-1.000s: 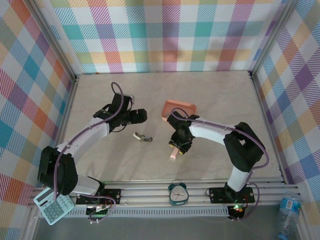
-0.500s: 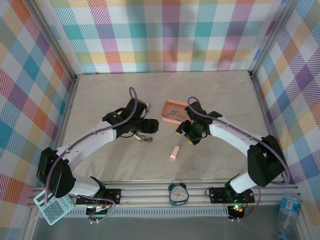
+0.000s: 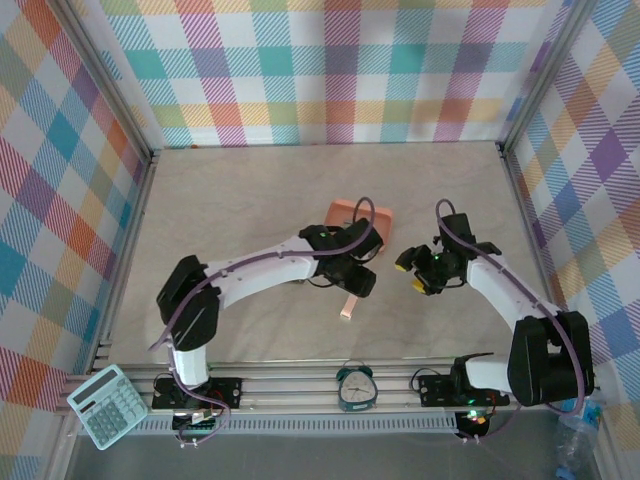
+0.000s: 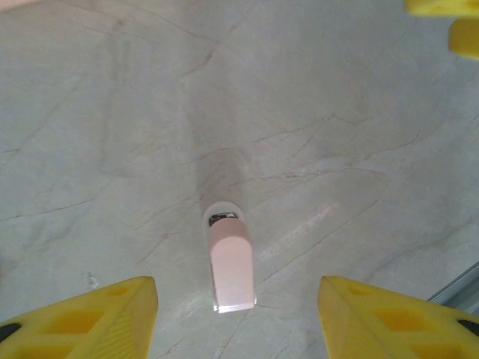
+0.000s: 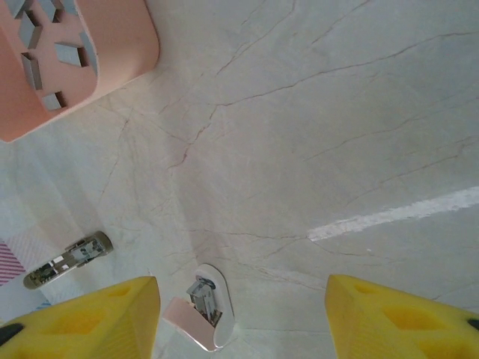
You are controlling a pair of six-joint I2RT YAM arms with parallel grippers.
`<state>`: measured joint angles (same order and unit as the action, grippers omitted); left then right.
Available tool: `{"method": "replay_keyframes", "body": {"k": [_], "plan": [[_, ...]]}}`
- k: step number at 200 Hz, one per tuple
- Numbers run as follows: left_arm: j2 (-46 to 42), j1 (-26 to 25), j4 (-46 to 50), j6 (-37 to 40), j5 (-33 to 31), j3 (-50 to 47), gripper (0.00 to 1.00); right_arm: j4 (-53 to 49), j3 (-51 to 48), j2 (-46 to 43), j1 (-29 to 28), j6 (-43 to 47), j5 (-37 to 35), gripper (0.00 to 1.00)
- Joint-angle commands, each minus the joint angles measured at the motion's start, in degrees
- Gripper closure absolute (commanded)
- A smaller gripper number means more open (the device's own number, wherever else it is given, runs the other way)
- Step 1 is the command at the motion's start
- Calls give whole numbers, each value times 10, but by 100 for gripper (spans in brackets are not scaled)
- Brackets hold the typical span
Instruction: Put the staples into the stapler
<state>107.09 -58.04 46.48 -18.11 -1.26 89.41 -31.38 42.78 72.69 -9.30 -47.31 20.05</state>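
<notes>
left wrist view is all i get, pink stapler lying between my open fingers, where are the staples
Observer: The staples lie as loose grey strips inside the pink tray.
Operator: any other stapler around
Observer: Yes, a small metal stapler lies flat on the table, apart from the pink stapler.
Operator: what's the right arm doing
Observer: The right gripper hangs open and empty above bare table, to the right of the pink stapler in the top view.
</notes>
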Motion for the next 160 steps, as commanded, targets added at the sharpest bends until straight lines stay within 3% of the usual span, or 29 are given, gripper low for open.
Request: {"method": "replay_keyframes", "body": {"k": [1, 57, 160], "plan": [[36, -8, 53, 7, -14, 38, 44, 14, -17, -19, 11, 20, 37, 41], [105, -10, 68, 12, -13, 74, 49, 15, -27, -47, 15, 27, 44, 42], [139, -10, 62, 25, -9, 75, 60, 14, -24, -60, 16, 35, 53, 44]]}}
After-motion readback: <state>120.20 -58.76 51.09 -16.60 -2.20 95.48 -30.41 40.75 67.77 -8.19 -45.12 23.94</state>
